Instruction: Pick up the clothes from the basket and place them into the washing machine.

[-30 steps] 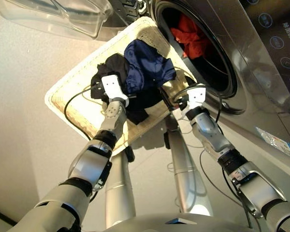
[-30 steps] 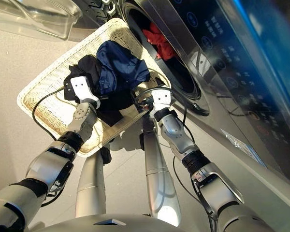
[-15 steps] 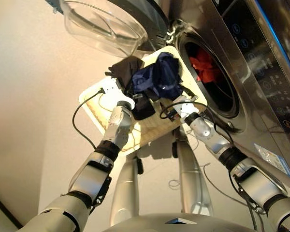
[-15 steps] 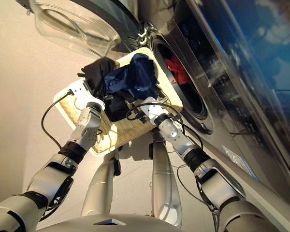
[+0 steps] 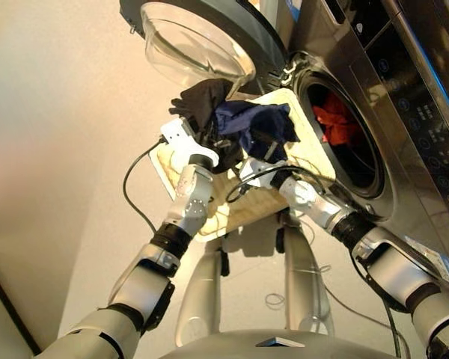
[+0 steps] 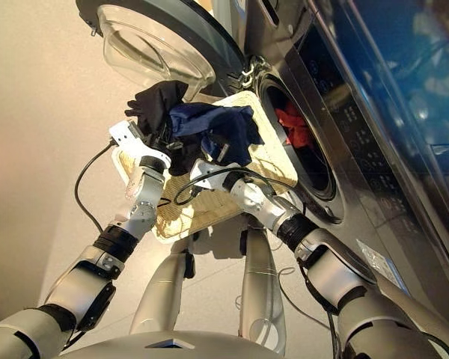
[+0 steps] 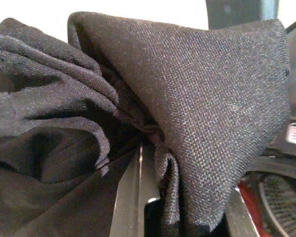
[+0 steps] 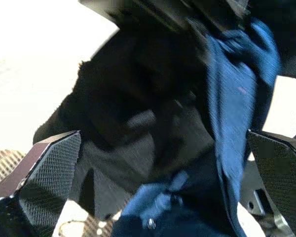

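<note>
Left gripper [image 5: 197, 142] has its jaws pinching the black garment [image 5: 202, 101], right gripper [image 8: 158, 163] jaws spread by the navy garment [image 5: 254, 127] over the basket [image 5: 303, 142], orange-red one [image 5: 337, 123] inside the washing machine [image 5: 404, 105].

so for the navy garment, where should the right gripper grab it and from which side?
Probably the hanging lower fold of the navy garment, approached from below on the basket side. It is draped in a bunch beside the black garment in the left gripper; the right gripper is open beneath it.
</note>
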Controlling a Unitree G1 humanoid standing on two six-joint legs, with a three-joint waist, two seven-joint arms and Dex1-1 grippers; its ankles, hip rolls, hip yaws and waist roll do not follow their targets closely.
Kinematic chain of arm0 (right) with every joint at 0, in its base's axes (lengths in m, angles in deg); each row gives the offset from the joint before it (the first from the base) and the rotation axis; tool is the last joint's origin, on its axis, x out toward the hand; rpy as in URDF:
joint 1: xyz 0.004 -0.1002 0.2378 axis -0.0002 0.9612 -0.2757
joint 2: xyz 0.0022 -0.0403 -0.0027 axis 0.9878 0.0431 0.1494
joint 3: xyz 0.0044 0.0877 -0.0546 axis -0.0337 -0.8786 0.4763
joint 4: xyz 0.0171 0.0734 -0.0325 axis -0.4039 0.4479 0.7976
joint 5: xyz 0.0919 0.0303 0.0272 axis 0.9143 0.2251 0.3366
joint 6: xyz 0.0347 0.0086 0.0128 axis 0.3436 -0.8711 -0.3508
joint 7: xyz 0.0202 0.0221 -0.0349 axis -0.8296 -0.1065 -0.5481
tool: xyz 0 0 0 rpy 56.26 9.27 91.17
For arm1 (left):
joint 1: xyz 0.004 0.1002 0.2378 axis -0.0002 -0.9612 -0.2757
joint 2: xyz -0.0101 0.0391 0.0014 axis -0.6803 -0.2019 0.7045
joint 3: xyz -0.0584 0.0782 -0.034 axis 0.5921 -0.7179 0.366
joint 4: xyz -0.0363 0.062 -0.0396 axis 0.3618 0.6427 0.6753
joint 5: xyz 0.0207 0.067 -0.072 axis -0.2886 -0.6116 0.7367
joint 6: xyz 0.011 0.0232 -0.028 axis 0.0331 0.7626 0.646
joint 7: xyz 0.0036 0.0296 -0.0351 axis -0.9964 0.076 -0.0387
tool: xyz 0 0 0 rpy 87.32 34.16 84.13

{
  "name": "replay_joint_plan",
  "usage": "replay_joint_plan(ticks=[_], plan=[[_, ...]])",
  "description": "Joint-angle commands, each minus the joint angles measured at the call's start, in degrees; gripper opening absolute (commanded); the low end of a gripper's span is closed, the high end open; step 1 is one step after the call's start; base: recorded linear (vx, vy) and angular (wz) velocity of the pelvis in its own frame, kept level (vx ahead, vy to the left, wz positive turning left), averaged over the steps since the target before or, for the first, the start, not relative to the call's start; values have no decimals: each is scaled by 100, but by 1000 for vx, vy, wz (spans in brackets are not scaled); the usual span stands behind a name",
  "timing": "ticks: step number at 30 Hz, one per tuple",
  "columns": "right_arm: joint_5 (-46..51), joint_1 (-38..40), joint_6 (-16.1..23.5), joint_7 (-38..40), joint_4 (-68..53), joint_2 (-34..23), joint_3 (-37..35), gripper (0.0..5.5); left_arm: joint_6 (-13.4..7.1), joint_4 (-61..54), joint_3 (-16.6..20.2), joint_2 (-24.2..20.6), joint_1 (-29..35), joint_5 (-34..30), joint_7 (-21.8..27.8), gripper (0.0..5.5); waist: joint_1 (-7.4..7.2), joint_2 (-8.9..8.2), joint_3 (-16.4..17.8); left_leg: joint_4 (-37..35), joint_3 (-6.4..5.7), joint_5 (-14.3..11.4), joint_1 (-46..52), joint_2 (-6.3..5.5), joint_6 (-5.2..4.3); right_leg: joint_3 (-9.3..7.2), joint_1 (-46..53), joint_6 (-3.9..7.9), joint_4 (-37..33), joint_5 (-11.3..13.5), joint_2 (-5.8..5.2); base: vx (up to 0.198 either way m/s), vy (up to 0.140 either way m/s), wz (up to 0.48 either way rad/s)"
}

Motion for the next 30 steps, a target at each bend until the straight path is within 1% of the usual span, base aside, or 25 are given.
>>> replay_joint_plan(ticks=[1, 5, 6, 7, 9, 11, 13, 14, 15, 17, 18, 19, 20, 24, 26, 27, 28, 29, 30], plan=[[-66, -438, 210, 21, -118, 558, 245, 550, -505, -679, -140, 37, 230, 167, 64, 0, 36, 91, -226, 313, -29, -346, 64, -78, 89, -69, 184, 437, -951, 873, 128, 0, 0, 0], [-160, -561, 196, -23, -32, 738, 445, 550, -537, -921, -302, 213, 307, 243, -30, 0, 77, 119, -199, 382, -48, -353, 12, -93, 96, -57, 136, 438, -882, 858, 125, 0, 0, 0], [-208, -587, 194, -16, 9, 777, 497, 550, -550, -946, -332, 251, 337, 257, -63, 0, 69, 116, -203, 386, -45, -328, -17, -107, 100, -55, 117, 440, -893, 886, 113, 0, 0, 0], [-272, -605, 177, 33, 61, 795, 506, 550, -563, -994, -365, 305, 361, 304, -106, 0, 81, 130, -187, 393, -51, -350, -5, -102, 97, -57, 131, 439, -870, 855, 123, 0, 0, 0], [-603, -679, 99, 270, 203, 771, 494, 550, -568, -1048, -409, 332, 395, 313, -185, 0, 73, 129, -192, 379, -56, -327, -29, -123, 103, -60, 126, 441, -907, 884, 111, 0, 0, 0], [-1208, -746, -159, 810, 371, 629, 328, 550, -565, -1268, -424, 330, 375, 419, -286, 0, 83, 160, -166, 405, -78, -369, -19, -113, 113, -61, 135, 441, -896, 856, 118, 0, 0, 0], [-1548, -730, -336, 1116, 464, 562, 133, 550, -530, -1503, -470, 274, 267, 442, -369, 0, 87, 174, -163, 424, -73, -354, -62, -128, 129, -59, 104, 448, -912, 888, 101, 0, 0, 0], [-1548, -725, -335, 1116, 465, 560, 133, 550, -530, -1504, -473, 277, 263, 442, -369, 0, 96, 181, -157, 431, -74, -383, -42, -116, 126, -62, 116, 447, -891, 859, 112, 0, 0, 0], [-1795, -794, -510, 1357, 504, 536, -60, 550, -486, -1653, -512, 243, 178, 554, -425, 0, 99, 192, -161, 455, -84, -362, -92, -143, 143, -57, 89, 448, -899, 892, 105, 0, 0, 0], [-1995, -926, -663, 1531, 689, 672, -110, 550, -465, -1704, -642, 253, 143, 673, -430, 0, 118, 207, -154, 508, -95, -375, -129, -149, 153, -55, 66, 441, -874, 885, 107, 0, 0, 0], [-2024, -985, -716, 1604, 729, 722, -138, 224, -452, -1726, -688, 249, 117, 740, -436, 0, 126, 216, -153, 521, -97, -380, -139, -149, 156, -57, 56, 442, -865, 883, 102, 0, 0, 0], [-2034, -1022, -747, 1670, 765, 774, -173, 71, -445, -1771, -737, 240, 84, 782, -450, 0, 135, 223, -142, 539, -93, -386, -136, -151, 160, -61, 56, 440, -846, 877, 99, 0, 0, 0], [-2027, -1063, -771, 1734, 797, 820, -197, 0, -428, -1767, -793, 239, 55, 845, -444, 0, 143, 227, -137, 545, -97, -392, -136, -157, 164, -62, 56, 438, -843, 873, 98, 0, 0, 0], [-1900, -1143, -861, 1952, 763, 922, -326, 0, -353, -1833, -955, 167, -52, 945, -464, 0, 153, 229, -101, 604, -103, -407, -154, -163, 171, -58, 42, 437, -804, 887, 79, 0, 0, 0], [-1852, -1126, -880, 1996, 723, 931, -370, 0, -356, -1846, -973, 128, -97, 932, -488, 0, 148, 220, -83, 619, -102, -413, -152, -167, 172, -59, 62, 439, -812, 893, 72, 0, 0, 0], [-1835, -1113, -889, 2016, 681, 919, -385, 0, -356, -1844, -966, 107, -117, 924, -507, 56, 146, 211, -74, 639, -99, -421, -156, -170, 172, -57, 64, 438, -811, 893, 71, 0, 0, 0], [-1793, -1081, -883, 2047, 649, 912, -409, 0, -365, -1843, -958, 89, -132, 897, -535, 136, 153, 215, -57, 669, -94, -458, -141, -158, 173, -59, 74, 433, -777, 864, 80, 0, 0, 0], [-1761, -1051, -884, 2074, 646, 906, -430, 0, -381, -1858, -939, 56, -159, 877, -546, 550, 149, 207, -53, 685, -89, -464, -148, -161, 176, -58, 71, 430, -764, 861, 80, 0, 0, 0], [-1751, -1024, -887, 2104, 628, 896, -454, 0, -367, -1865, -916, 20, -180, 857, -553, 550, 147, 203, -51, 685, -88, -469, -145, -162, 176, -52, 74, 429, -767, 860, 82, 0, 0, 0]])
